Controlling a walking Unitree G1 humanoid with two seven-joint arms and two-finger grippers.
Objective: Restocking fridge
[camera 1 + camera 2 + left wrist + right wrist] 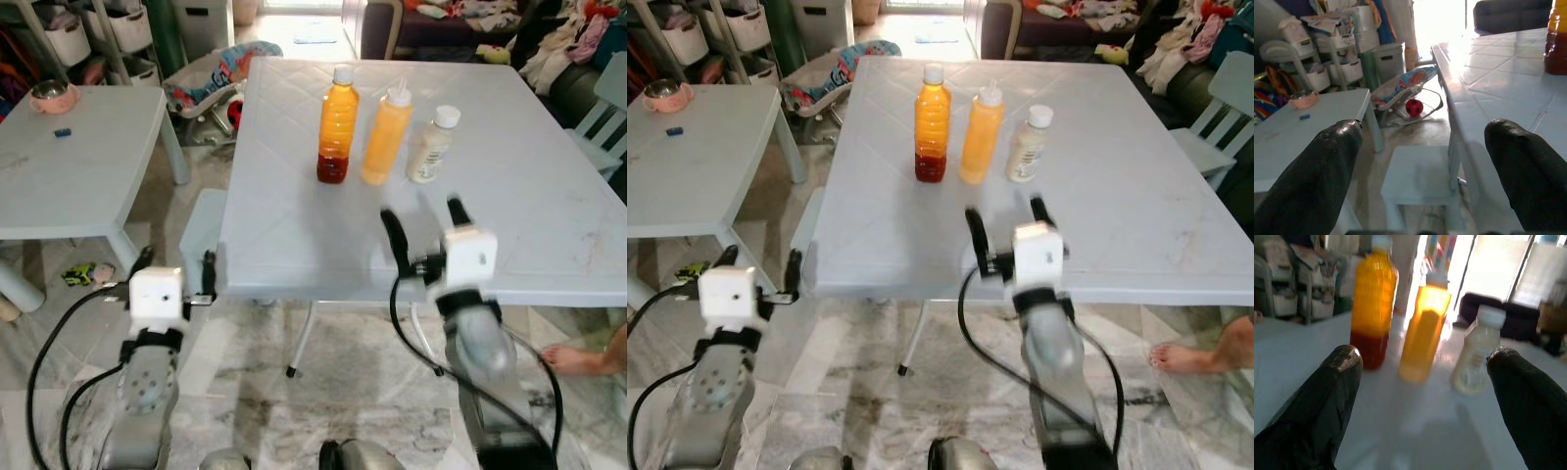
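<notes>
Three bottles stand in a row on the large white table (529, 225): an orange juice bottle with a dark red bottom layer (337, 124), a yellow-orange squeeze bottle (387, 135) and a small cream bottle with a white cap (433, 145). My right gripper (425, 227) is open above the table's near part, a short way in front of the bottles, and nothing is between its fingers. In the right wrist view the squeeze bottle (1424, 330) is centred between the fingers. My left gripper (176, 268) is open, low beside the table's left front corner.
A smaller white table (78, 166) stands on the left with a pink bowl (53, 95). A low white stool (1420, 174) sits between the tables. Shelves with bins, a baby bouncer (211, 83) and a sofa are beyond. A person's bare foot (578, 359) is at the right.
</notes>
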